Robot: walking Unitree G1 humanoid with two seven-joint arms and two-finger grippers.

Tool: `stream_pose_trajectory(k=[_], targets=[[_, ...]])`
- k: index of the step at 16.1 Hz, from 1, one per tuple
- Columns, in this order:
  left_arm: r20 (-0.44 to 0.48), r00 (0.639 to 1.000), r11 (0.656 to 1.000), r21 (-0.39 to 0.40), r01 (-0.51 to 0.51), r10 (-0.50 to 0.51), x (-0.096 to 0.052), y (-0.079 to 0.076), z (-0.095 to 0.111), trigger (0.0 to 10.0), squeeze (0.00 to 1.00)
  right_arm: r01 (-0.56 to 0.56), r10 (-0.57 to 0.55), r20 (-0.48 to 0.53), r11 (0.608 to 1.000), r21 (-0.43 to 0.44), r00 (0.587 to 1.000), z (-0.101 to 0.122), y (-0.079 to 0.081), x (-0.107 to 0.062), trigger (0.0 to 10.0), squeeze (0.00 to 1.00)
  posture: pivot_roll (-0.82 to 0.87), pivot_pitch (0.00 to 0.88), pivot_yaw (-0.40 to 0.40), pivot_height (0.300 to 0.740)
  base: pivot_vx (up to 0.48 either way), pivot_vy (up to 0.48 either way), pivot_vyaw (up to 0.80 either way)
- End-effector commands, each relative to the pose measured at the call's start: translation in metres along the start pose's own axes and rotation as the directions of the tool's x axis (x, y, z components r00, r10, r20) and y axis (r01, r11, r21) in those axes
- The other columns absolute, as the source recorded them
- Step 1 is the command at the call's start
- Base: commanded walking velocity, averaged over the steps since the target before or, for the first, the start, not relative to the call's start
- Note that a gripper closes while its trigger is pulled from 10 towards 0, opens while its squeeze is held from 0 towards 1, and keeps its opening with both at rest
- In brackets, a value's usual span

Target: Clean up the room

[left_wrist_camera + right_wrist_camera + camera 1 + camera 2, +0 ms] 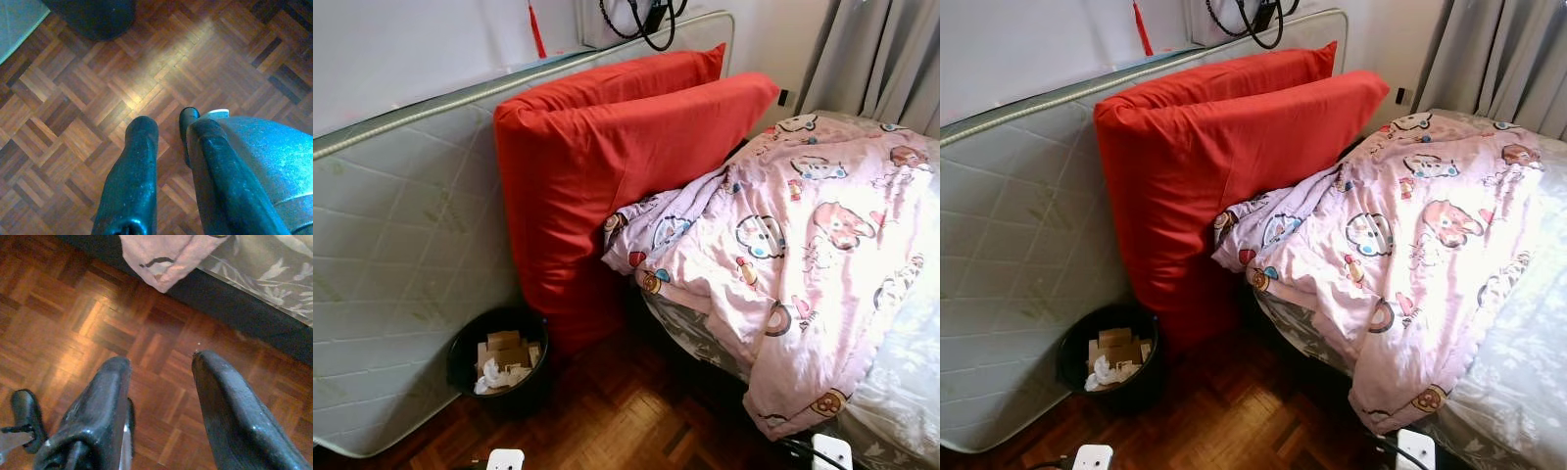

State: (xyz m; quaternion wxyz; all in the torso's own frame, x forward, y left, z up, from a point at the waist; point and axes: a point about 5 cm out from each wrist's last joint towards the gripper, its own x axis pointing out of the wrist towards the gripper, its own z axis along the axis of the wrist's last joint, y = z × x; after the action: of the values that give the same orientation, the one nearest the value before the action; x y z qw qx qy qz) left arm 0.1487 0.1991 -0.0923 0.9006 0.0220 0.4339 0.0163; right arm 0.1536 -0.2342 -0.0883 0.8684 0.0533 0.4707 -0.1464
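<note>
While both arms are being held low over the parquet floor point(73, 112), no item is being gripped. The left gripper point(168, 142) is being shown with its black fingers parted and nothing between them; the right gripper point(159, 396) is likewise being kept spread and bare, with a corner of the pink blanket point(803, 245) hanging near its 12 o'clock.

Blanket is being seen rumpled across the bed point(901, 392), bunched toward the head end at 10 o'clock of the bed and spilling over the near edge. Its long axis is judged to be running from about 1 o'clock to 7 o'clock in the head view. It is lying at roughly 1 o'clock from the robot, so the right arm is judged nearer.

One folded red cushion is being propped upright against a spare mattress point(391, 255), itself leaned on the wall at 9 o'clock. A black bin point(497, 360) holding cardboard and tissue is being noted at 7 o'clock, just beside the cushion's foot, nearer the left arm.
</note>
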Motion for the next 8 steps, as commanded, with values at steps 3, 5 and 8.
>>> stream_pose_trajectory(k=[3,5,8], targets=[[-0.012,1.0,1.0,-0.018,-0.011,0.01,0.0,0.003,0.0,10.0,0.0,-0.07,0.071,0.029,0.997,-0.035,0.997,0.003,0.019,0.001,10.0,0.0,0.07,0.0,0.038,0.74,0.0,0.0,0.0],[-0.012,0.999,0.996,-0.083,-0.034,0.034,0.0,0.008,0.0,10.0,0.0,-0.09,0.097,0.071,0.991,-0.103,0.993,0.01,0.028,0.001,10.0,0.0,0.06,0.0,0.043,0.74,0.0,0.0,0.78],[-0.011,0.998,0.989,-0.134,-0.058,0.057,0.0,0.012,0.001,10.0,0.0,-0.093,0.102,0.062,0.987,-0.128,0.993,0.01,0.029,0.001,10.0,0.0,0.06,0.0,0.044,0.74,0.0,0.0,0.8]])
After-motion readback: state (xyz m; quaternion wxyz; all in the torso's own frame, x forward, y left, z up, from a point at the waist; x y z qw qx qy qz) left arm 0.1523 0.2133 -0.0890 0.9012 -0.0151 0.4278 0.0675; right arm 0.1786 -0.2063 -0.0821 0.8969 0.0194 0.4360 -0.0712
